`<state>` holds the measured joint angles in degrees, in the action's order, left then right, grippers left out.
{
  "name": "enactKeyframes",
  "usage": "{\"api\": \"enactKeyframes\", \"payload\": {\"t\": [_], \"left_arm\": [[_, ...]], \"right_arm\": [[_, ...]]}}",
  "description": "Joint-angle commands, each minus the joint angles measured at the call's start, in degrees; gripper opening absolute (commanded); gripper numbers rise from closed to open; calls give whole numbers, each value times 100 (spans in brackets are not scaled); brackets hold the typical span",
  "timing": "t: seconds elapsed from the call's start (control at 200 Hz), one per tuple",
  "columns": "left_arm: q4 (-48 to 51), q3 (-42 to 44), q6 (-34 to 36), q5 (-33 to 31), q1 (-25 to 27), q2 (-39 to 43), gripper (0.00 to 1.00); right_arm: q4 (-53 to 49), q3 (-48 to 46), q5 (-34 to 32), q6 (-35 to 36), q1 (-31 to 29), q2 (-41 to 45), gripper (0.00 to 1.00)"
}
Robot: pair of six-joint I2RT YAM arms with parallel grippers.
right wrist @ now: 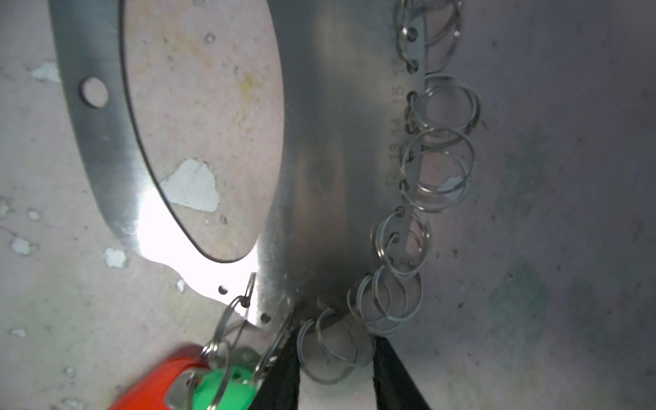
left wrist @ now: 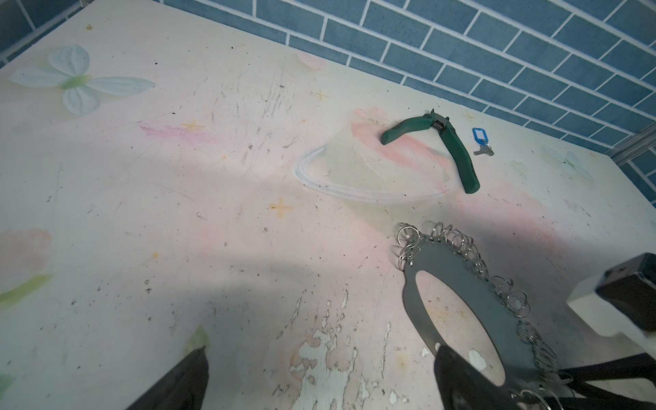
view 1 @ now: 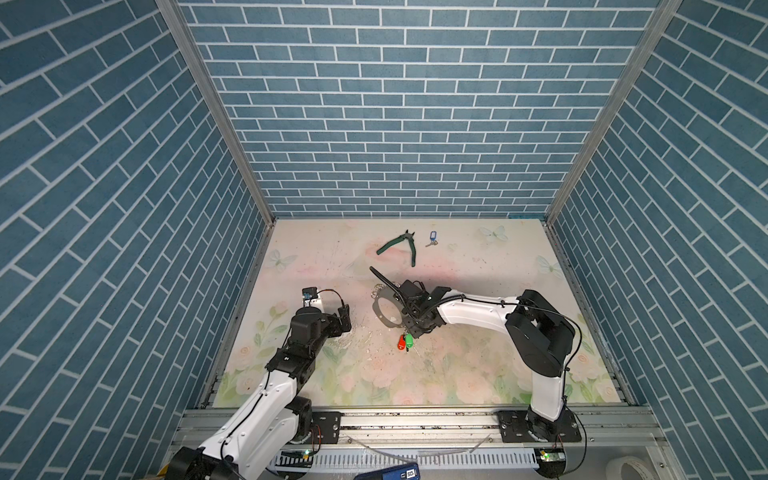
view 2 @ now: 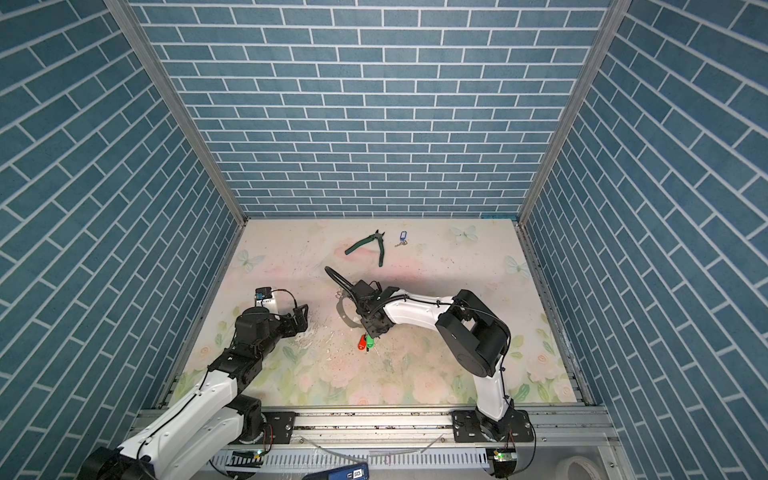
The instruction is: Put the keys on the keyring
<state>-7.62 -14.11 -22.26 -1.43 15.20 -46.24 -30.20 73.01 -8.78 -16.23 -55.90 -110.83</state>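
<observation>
Hard to see: in both top views the right arm (view 1: 469, 309) covers most of the keyring (view 1: 377, 309) (view 2: 340, 309); only one curved side of the hoop shows, and the right gripper (right wrist: 337, 355) fingers are hidden there.

Right wrist view: glare washes out part of the keyring's end; stamped numbers beside the holes are faint, barely legible; the red tag (right wrist: 156, 383) and green tag (right wrist: 220, 390) are blurred and cut off by the frame edge; their keys cannot be made out.

Right gripper: jaws partly apart, straddling loose small rings (right wrist: 440, 103) at the keyring's end; nothing plainly pinched; whether the pads touch a ring cannot be told.

Left gripper (left wrist: 321, 349): jaws spread wide, empty; beside the keyring and clear of it in both top views; in the left wrist view one finger (left wrist: 458, 376) overlaps the keyring's near end; contact cannot be told.

Holder: the keyring lies flat on the table (view 1: 478, 374); small rings thread the holes along its outer edge; the red and green tags hang from rings at the end by the right gripper, touching each other.

The keys (view 1: 433, 237) (left wrist: 480, 136), on the blue tag, lie on the table well beyond the keyring's far end, just beside the pliers (view 1: 411, 251); not on the keyring; the metal key is tiny in the top views, clearer in the left wrist view.
</observation>
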Motion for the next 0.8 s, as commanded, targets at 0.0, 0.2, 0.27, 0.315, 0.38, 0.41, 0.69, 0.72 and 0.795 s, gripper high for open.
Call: {"api": "enactKeyframes", "payload": {"t": [0.0, 0.2, 0.27, 0.315, 0.38, 0.41, 0.69, 0.72, 0.795], "left_arm": [[-47, 31, 38, -24, 18, 51, 100], [-56, 28, 38, -24, 17, 41, 100], [-56, 27, 38, -24, 18, 42, 100], [-56, 22, 38, -24, 18, 36, 100], [-61, 20, 38, -24, 18, 27, 100], [-63, 21, 38, -19, 17, 19, 100], [-82, 13, 47, -15, 18, -16, 100], [-82, 18, 48, -15, 16, -15, 100], [-76, 11, 48, -15, 18, -19, 100]], "right_arm": [[-202, 269, 10, 146, 15, -141, 41], [-267, 422, 113, 180, 11, -255, 32], [-293, 457, 117, 179, 17, -255, 28], [-303, 459, 117, 166, 12, -243, 26], [-320, 443, 105, 135, 21, -191, 23], [-329, 434, 98, 129, 17, -162, 21], [-192, 133, 448, -136, 9, 234, 7], [-157, 79, 491, -158, 14, 264, 7], [-81, -50, 590, -189, 17, 330, 6]]}}
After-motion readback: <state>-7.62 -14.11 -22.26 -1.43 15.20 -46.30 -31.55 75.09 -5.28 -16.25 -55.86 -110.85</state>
